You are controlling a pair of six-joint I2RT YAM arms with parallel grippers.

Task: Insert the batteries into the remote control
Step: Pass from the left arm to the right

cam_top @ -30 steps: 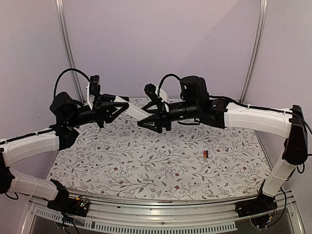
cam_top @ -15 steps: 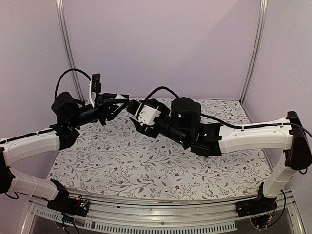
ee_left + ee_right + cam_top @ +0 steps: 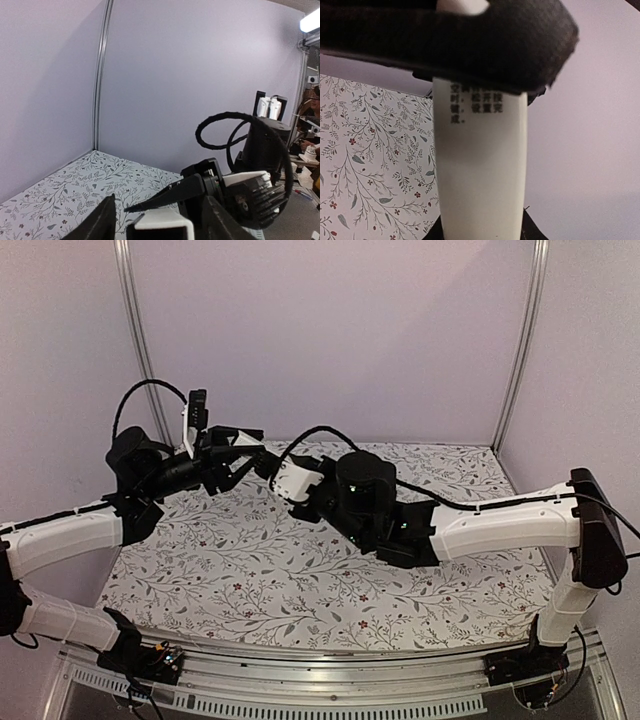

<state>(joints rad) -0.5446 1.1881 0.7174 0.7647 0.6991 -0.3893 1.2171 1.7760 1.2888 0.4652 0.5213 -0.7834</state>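
Right claw pinches the remote control midair; left claw stands spread, so a weak grip risks a drop.

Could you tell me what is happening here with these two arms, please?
Both arms are raised above the floral table, with the remote control held in the air between them. The right fingers look clamped on it, while the left fingers stand well apart around its other end, which suggests a handover to the right arm. No batteries are in view.
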